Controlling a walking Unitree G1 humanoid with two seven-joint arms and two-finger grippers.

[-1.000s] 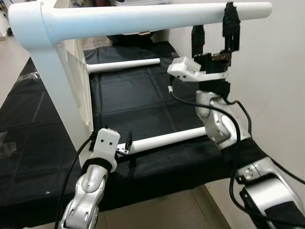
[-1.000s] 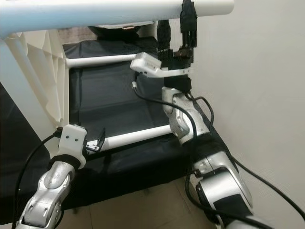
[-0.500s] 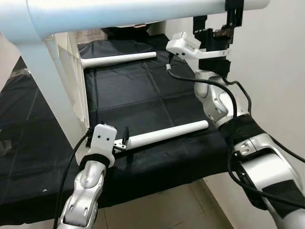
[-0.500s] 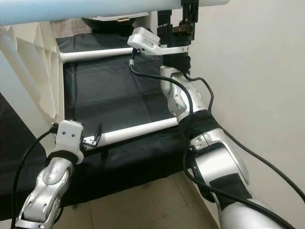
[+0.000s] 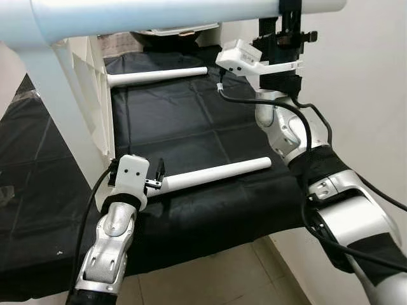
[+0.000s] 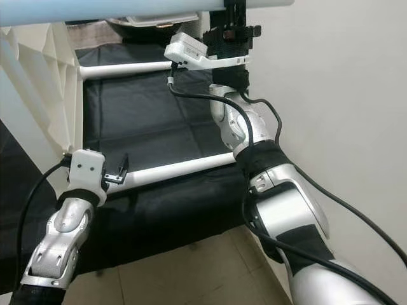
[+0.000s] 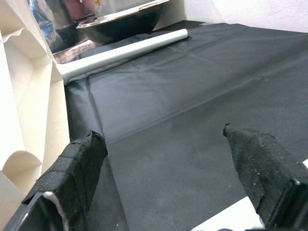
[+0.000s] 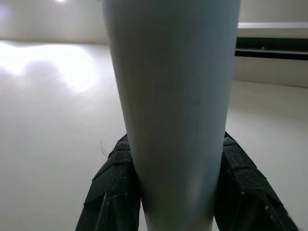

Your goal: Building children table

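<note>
The right tool (image 5: 289,28) pinches the raised white round plastic table leg (image 5: 159,16) — apparently steadying it — while the left tool (image 5: 156,178), fingers spread, flanks the lower white leg (image 5: 216,175).

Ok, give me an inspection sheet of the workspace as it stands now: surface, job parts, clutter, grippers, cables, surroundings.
Surface: black cloth, creased, spread over the work area.
Job's things: white table tipped on its side; upper leg raised across the view, lower leg and far leg low over the cloth.
Clutter: dark bowl beyond the far leg.
Grippers: right gripper shut on the upper leg near its end; left gripper open beside the lower leg near its base.
Cables: black cables along both arms.
Surroundings: pale wall on the right, tiled floor below.
</note>
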